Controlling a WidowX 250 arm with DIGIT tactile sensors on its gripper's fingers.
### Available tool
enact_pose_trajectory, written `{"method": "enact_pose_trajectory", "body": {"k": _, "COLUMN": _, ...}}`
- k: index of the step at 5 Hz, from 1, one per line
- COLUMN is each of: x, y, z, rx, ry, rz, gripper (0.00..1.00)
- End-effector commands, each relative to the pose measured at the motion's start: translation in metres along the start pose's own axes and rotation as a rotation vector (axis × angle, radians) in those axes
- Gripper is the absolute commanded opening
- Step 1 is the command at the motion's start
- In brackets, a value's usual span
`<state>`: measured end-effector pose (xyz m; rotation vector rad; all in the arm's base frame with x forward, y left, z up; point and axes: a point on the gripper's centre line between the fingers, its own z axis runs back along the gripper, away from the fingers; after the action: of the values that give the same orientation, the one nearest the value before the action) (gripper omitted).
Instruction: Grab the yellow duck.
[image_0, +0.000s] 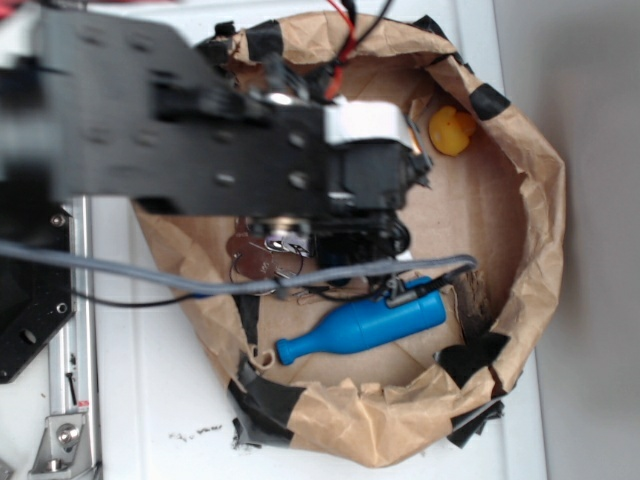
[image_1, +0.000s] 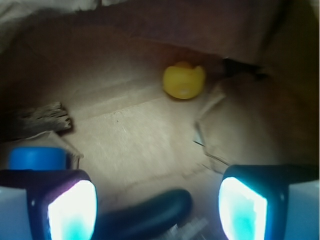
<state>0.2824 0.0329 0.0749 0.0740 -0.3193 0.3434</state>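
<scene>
From the wrist view we see the gripper (image_1: 157, 202) with its 2 jaws spread wide and nothing between them; bare cardboard floor lies ahead up to the yellow duck (image_1: 183, 80), by the paper wall (image_1: 240, 35). Only the exterior view shows the blue pin (image_0: 360, 328) whole, near the ring's opposite edge. We read no writing.

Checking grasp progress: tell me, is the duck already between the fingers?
No; the yellow duck sits ahead by the paper wall, beyond the open gripper.

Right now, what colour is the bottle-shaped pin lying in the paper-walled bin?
Blue bottle-shaped pin; clearest in the exterior view.
</scene>
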Motion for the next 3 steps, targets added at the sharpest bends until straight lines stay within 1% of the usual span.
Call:
{"method": "enact_pose_trajectory", "body": {"k": 1, "x": 0.033, "y": 0.009, "z": -0.024, "rx": 0.054, "ry": -0.108, "rz": 0.110, "gripper": 1.00}}
{"method": "enact_pose_trajectory", "body": {"k": 2, "x": 0.035, "y": 0.035, "z": -0.022, "rx": 0.131, "ry": -0.123, "rz": 0.193, "gripper": 1.00}}
{"method": "enact_pose_trajectory", "body": {"k": 3, "x": 0.035, "y": 0.035, "z": -0.022, "rx": 0.131, "ry": -0.123, "rz": 0.193, "gripper": 1.00}}
